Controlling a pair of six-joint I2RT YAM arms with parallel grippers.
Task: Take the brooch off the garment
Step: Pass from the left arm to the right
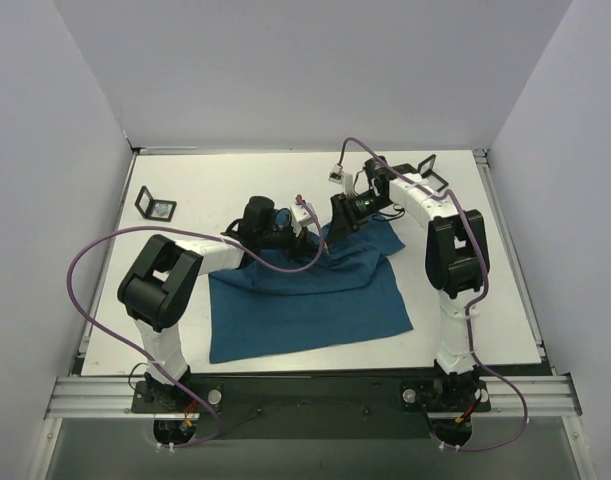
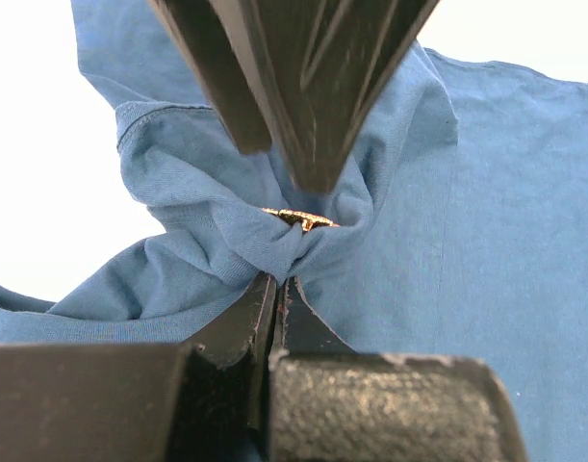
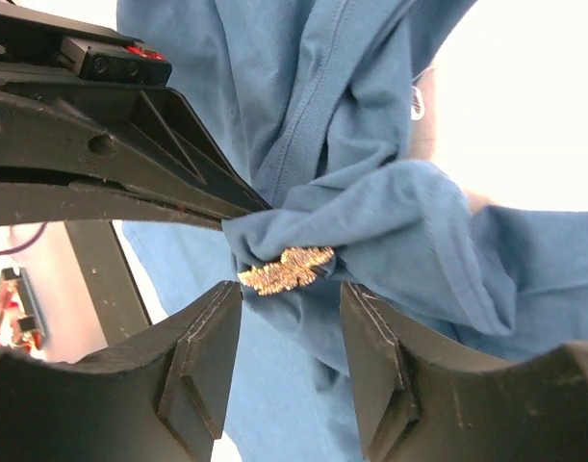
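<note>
While the near hem of the garment [image 1: 305, 305] lies flat on the table [image 1: 505, 290], its far part is gathered and lifted between the two grippers. The left gripper [image 2: 277, 281] is clamped on a pinched fold of the cloth, jaws together with only fabric between them. The brooch [image 3: 286, 269] is seated on the crest of that bunched fold, just beside the clamp, and is not yet detached. The right gripper [image 3: 289, 300] is presented from the far right with its jaws apart, one to each side of the brooch and just short of it. No contact with the brooch can be seen. Farther off, two black frames [image 1: 155, 205] stand on the table, one far left and one far right, well apart from the work.

The step in hand is judged to be the approach for the grasp: the cloth is anchored, the brooch is exposed, and removal has not begun. For the next move, the right jaws are to be shut on the brooch alone, with no cloth caught. The left clamp is to serve as the anchor, so that the brooch can be drawn away from the fold against it. Whether a pin or clasp must first be released cannot be told.
</note>
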